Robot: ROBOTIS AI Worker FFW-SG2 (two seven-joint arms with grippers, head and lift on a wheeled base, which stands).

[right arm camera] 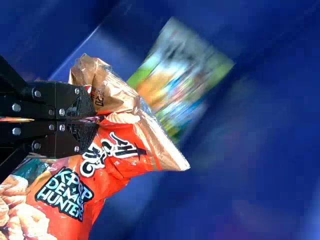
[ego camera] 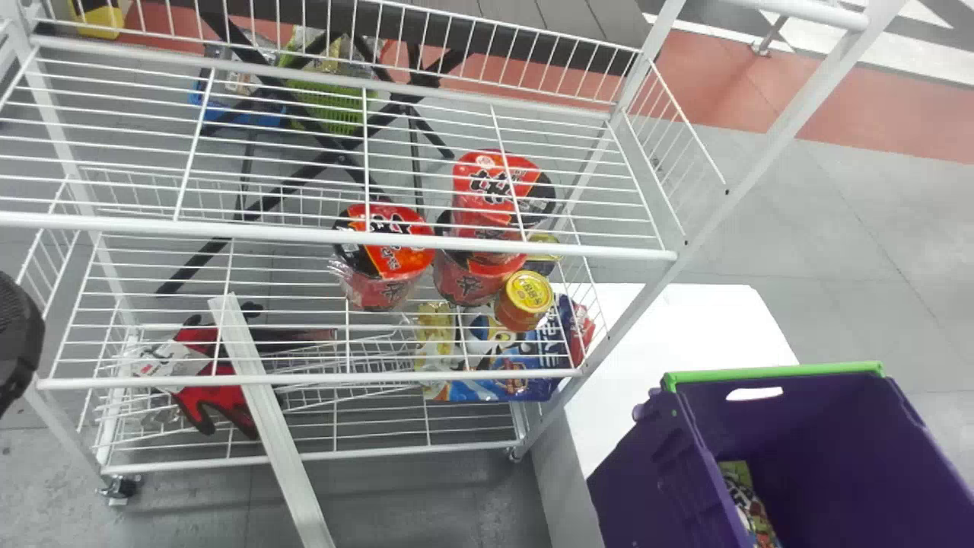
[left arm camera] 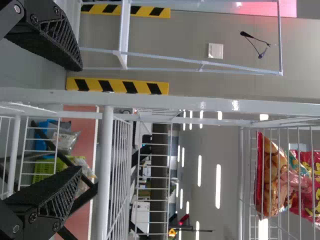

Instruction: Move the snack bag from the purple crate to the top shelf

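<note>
Red snack bag (right arm camera: 116,162), qty 1, is in R claw (right arm camera: 95,120).

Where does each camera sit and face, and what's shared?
Head view: on the head, facing forward and down at the white wire rack and purple plastic crate; black part of the left arm at left edge.
Left wrist view: on the left wrist, facing across the rack; open black left gripper.
Right wrist view: on the right wrist, facing into the crate; black right gripper shut on an orange-red snack bag.
Head and left wrist views share the rack.
</note>
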